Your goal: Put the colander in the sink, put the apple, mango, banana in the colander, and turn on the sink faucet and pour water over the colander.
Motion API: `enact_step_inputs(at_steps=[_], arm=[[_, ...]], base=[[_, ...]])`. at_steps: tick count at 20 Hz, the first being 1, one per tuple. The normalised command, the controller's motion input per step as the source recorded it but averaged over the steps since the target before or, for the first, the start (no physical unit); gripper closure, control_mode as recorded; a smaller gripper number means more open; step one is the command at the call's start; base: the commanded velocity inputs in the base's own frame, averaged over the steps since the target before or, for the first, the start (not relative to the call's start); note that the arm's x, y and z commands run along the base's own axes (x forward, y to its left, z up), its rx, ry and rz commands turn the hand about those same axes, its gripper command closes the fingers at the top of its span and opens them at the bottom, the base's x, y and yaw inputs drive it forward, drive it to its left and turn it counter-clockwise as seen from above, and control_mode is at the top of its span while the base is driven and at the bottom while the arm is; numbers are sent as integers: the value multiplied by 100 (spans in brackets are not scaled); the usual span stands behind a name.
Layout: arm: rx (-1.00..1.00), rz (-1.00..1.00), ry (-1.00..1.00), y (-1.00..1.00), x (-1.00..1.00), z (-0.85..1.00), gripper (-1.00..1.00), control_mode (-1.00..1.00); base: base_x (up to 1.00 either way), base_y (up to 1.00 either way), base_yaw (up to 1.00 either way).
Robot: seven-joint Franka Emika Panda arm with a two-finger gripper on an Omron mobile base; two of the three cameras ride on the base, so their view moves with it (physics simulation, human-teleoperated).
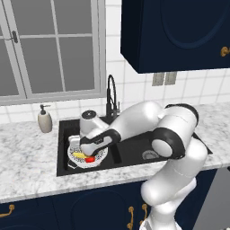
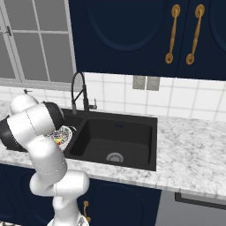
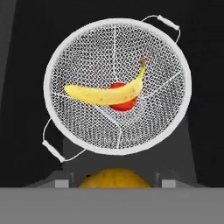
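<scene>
The gripper (image 3: 114,181) hung above the colander (image 3: 117,85), which sat in the sink (image 1: 134,152) to catch fruit. Its jaws apparently pinched the mango (image 3: 114,178). Beyond the jaws, the banana (image 3: 107,91) lay across the apple (image 3: 124,104).
</scene>
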Motion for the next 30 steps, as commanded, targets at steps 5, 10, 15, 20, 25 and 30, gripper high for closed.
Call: enact_step_inputs(at_steps=[5, 10, 15, 20, 25, 30], arm=[[-29, -11, 3, -16, 70, -23, 100, -100], [-15, -9, 0, 12, 48, -47, 100, -100], [-1, -9, 1, 10, 34, -36, 100, -100], [3, -9, 17, -7, 39, -26, 100, -100], [8, -4, 20, -5, 22, -40, -100, -100], [7, -1, 16, -11, 12, -27, -100, -100]], base=[[0, 0, 0], [0, 0, 0], [0, 0, 0], [0, 0, 0], [0, 0, 0], [0, 0, 0]])
